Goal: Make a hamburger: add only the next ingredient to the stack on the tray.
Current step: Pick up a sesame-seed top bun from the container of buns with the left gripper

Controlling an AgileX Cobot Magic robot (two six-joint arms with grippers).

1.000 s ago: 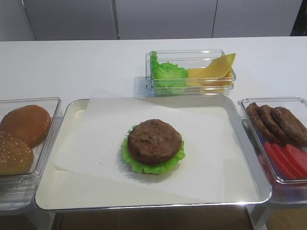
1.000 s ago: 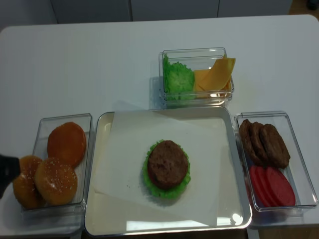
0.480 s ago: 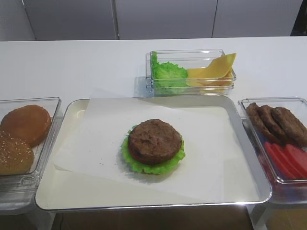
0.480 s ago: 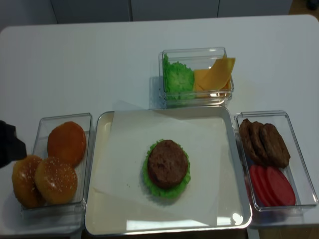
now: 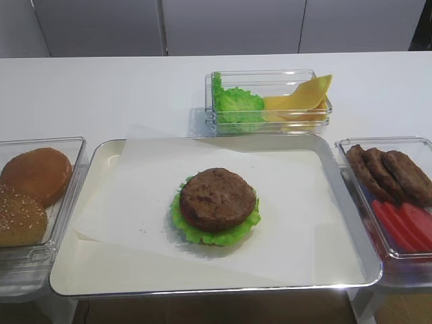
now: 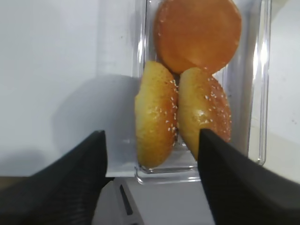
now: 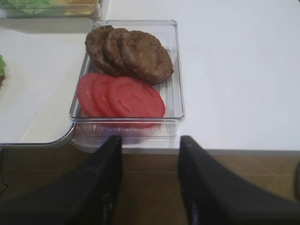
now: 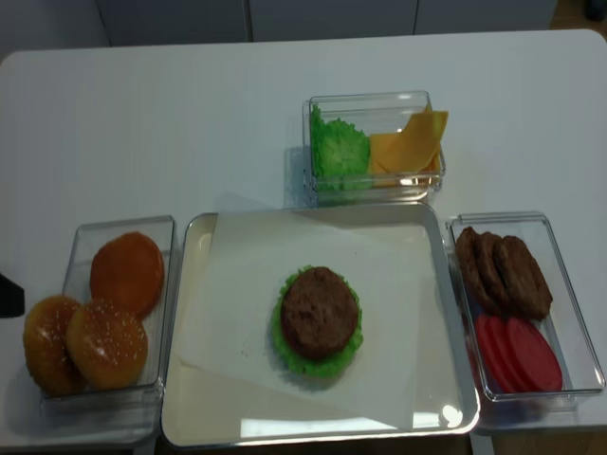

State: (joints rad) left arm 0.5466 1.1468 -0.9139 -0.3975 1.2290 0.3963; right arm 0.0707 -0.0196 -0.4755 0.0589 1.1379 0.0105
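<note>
The stack (image 5: 217, 206) is a brown patty over green lettuce, in the middle of the paper-lined tray (image 5: 351, 202); the same stack (image 8: 320, 320) shows from above. Two sesame-seeded bun tops (image 8: 106, 343) lie in a clear box (image 8: 167, 284) left of the tray, with a smooth bun (image 8: 128, 273) behind them. In the left wrist view my left gripper (image 6: 152, 135) stands open at the box's near end, and the seeded buns (image 6: 204, 110) lie just beyond its fingertips. One seeded bun (image 6: 156, 117) leans on edge. My right gripper (image 7: 150, 140) is open and empty just past the table's front edge.
A clear box (image 7: 176, 70) with loose patties (image 7: 136, 54) and tomato slices (image 7: 122, 96) sits right of the tray. Behind the tray, another box (image 5: 270, 75) holds lettuce and cheese slices (image 5: 300, 98). A dark part of the left arm (image 8: 8, 296) shows at the left edge.
In the realsense view the left arm's dark shape has drawn back toward the left edge and shows less. The stack and boxes have not moved.
</note>
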